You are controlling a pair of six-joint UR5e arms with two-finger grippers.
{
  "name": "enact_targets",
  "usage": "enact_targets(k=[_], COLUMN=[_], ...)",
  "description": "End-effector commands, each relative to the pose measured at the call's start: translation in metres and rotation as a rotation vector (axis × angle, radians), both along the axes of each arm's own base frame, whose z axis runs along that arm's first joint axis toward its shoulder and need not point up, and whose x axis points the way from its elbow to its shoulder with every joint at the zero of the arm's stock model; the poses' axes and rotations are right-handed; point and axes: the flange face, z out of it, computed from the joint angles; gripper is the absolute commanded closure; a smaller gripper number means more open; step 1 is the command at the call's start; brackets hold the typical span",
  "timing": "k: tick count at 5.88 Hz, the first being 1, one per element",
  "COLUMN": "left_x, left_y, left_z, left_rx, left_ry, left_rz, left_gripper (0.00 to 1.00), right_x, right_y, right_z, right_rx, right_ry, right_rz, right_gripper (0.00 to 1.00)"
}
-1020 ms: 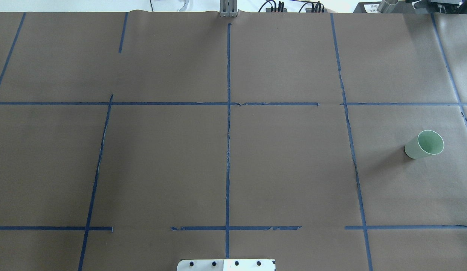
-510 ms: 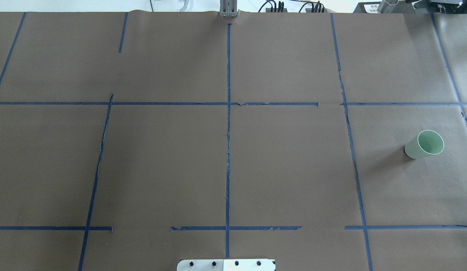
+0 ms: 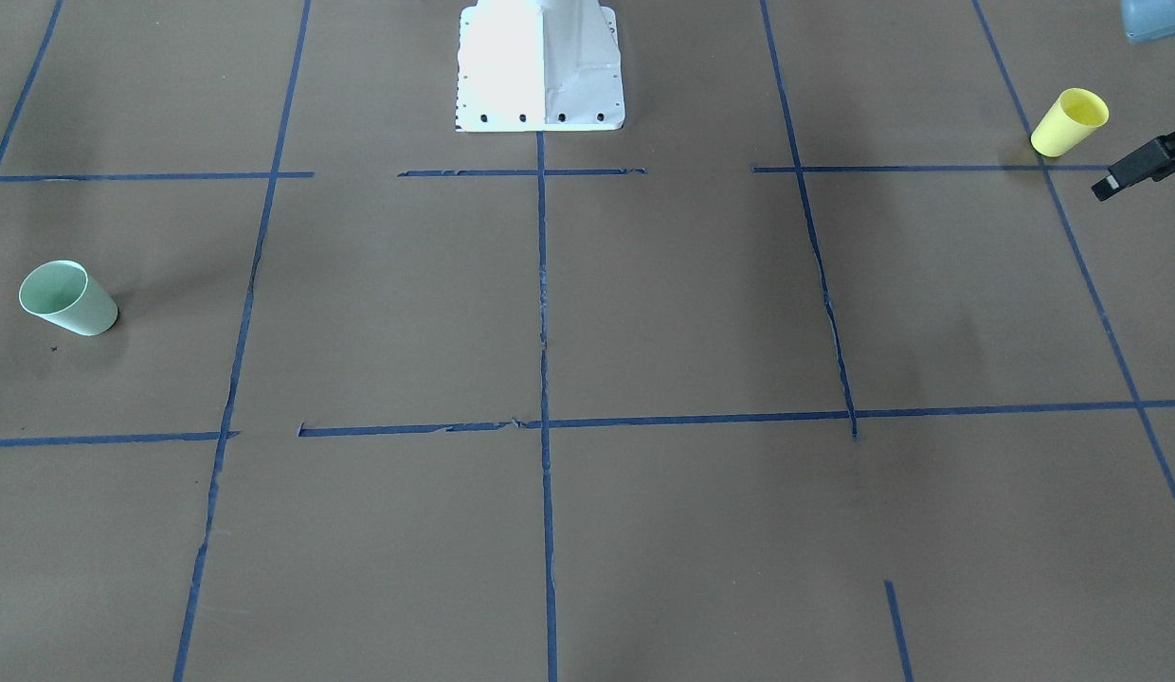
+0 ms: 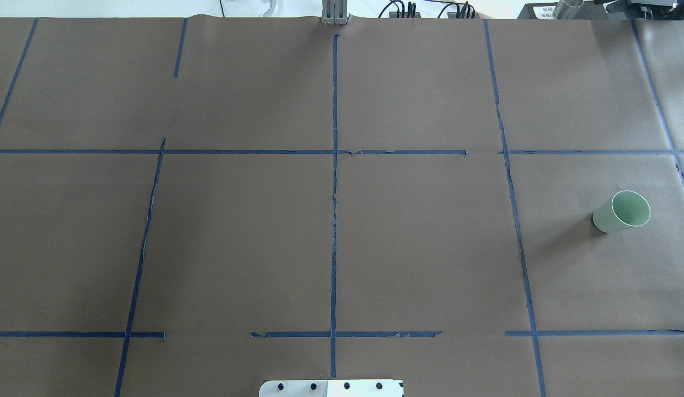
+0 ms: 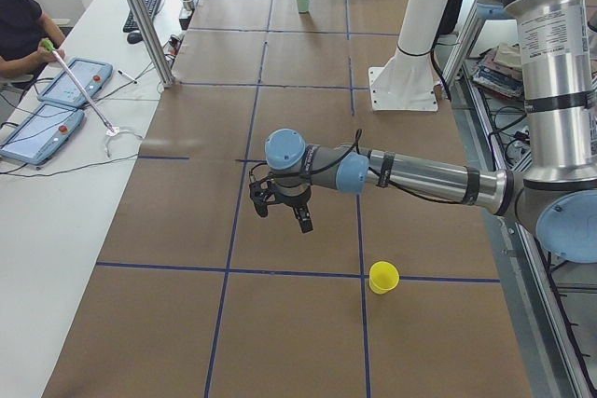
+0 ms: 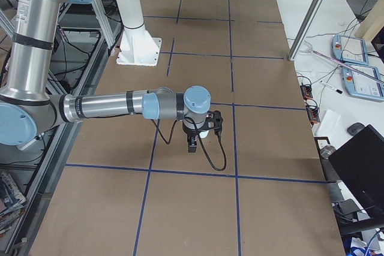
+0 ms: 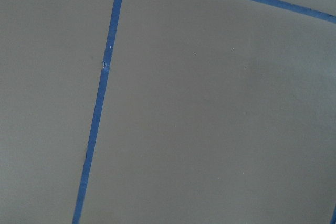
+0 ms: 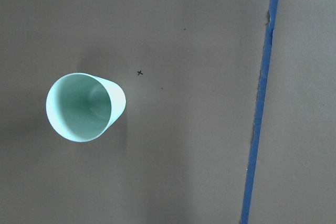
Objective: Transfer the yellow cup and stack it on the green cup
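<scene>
Nothing is stacked yet: the yellow cup [image 3: 1069, 121] and the green cup [image 3: 68, 297] stand well apart, ungrasped (the left hand [image 5: 282, 214] and the right hand [image 6: 201, 136] are wide open).

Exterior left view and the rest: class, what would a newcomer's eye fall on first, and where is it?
Two small cups stand out against the brown table gridded with blue tape: the yellow cup upright at the robot's left end, the green cup upright at its right end. A silver arm stretches out low near each: the left arm beside the yellow cup, the right arm over the green one.
</scene>
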Motion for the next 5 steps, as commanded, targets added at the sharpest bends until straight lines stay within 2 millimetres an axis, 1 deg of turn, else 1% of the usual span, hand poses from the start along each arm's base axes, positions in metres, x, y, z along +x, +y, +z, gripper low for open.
enact_targets(k=[1, 2, 3, 4, 5], left_x=[0.046, 0.070, 0.104, 0.125, 0.151], left_y=[0.000, 0.002, 0.015, 0.022, 0.032], left_z=[-0.001, 0.004, 0.007, 0.010, 0.013], left_rx=[-0.088, -0.143, -0.185, -0.215, -0.254], left_ry=[-0.137, -0.232, -0.339, -0.415, -0.483], left_rz=[-0.140, -0.232, -0.328, -0.445, -0.601], left_gripper=[0.00, 0.00, 0.00, 0.00, 0.00], right_x=[-0.001, -0.005, -0.011, -0.015, -0.016], right_y=[0.003, 0.001, 0.000, -0.002, -0.003], right_z=[0.004, 0.004, 0.002, 0.000, -0.002], right_rx=[-0.012, -0.010, -0.004, 0.002, 0.008], right_ry=[0.004, 0.008, 0.008, 0.007, 0.001], right_rz=[0.001, -0.008, -0.024, -0.035, -0.030], right_gripper=[0.00, 0.00, 0.01, 0.03, 0.01])
